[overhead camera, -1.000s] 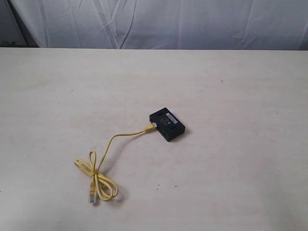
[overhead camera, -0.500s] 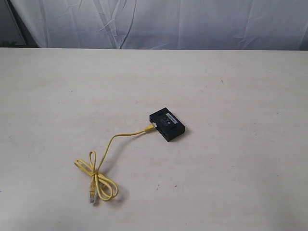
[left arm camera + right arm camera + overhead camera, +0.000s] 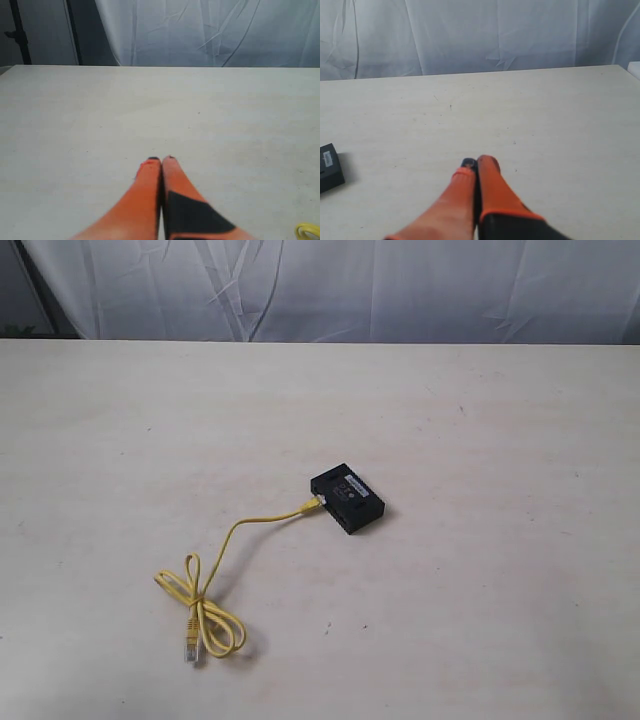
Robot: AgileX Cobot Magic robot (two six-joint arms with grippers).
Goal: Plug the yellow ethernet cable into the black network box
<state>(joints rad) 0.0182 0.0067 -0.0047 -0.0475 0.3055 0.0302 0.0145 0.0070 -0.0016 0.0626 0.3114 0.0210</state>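
The black network box (image 3: 347, 498) lies flat near the middle of the table, white label strip on top. The yellow ethernet cable (image 3: 232, 537) runs from its left side, one plug at the box's port edge (image 3: 314, 502), down to a bundled loop (image 3: 205, 610) whose free clear plug (image 3: 190, 650) lies near the front left. Neither gripper shows in the exterior view. My left gripper (image 3: 161, 159) is shut and empty above bare table, a bit of yellow cable (image 3: 309, 232) at that view's corner. My right gripper (image 3: 476, 161) is shut and empty, the box (image 3: 329, 167) off to its side.
The pale table (image 3: 480, 420) stretches wide around the box and cable. A white wrinkled curtain (image 3: 330, 285) hangs behind the table's far edge. A dark stand (image 3: 19, 30) rises beyond the table corner in the left wrist view.
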